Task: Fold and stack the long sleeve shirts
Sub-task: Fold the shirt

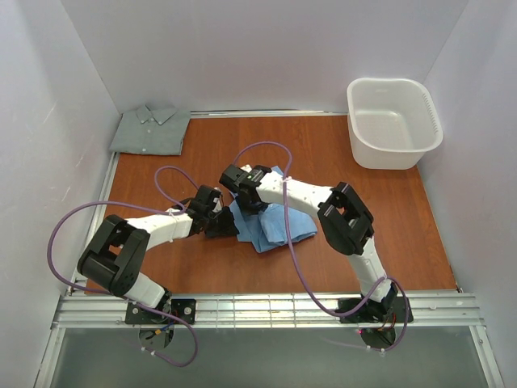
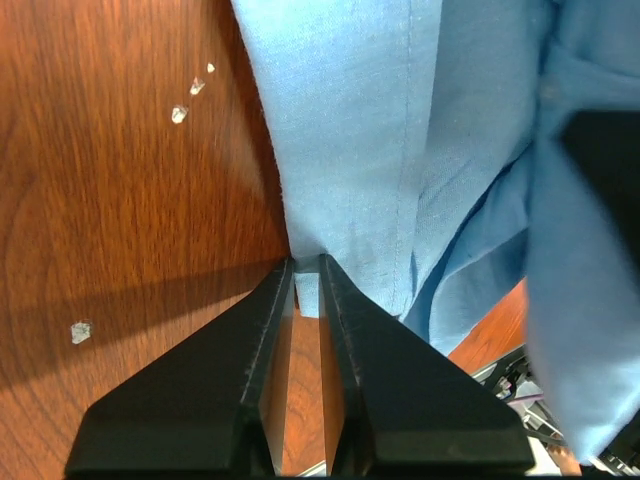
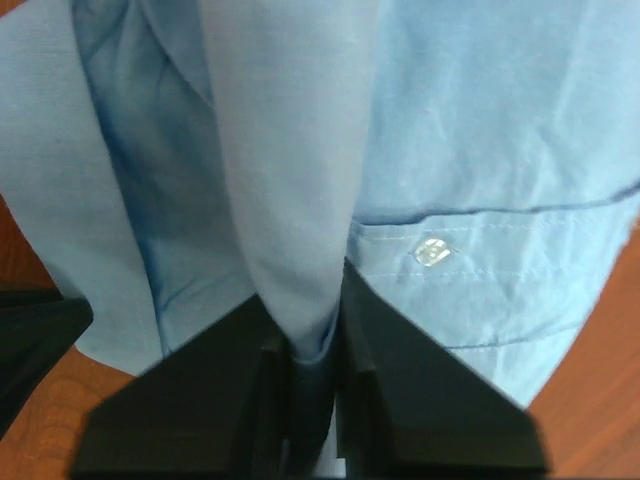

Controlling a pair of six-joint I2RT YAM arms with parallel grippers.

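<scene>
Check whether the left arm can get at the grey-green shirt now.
Probably not yet: its jaws are shut on the blue shirt. Bare table lies between it and the grey-green shirt, far left, so after release likely yes.

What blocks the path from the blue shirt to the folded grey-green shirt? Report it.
Nothing visible: bare table lies between the blue shirt and the grey-green shirt; only the left arm's purple cable loops over that stretch. The white basket stands far right, off the path.

Hemmed on three sides by plain white walls [image 1: 266, 48], evenly lit, over a reddish wood-grain desk [image 1: 347, 259] edged by a metal rail [image 1: 266, 309].
</scene>
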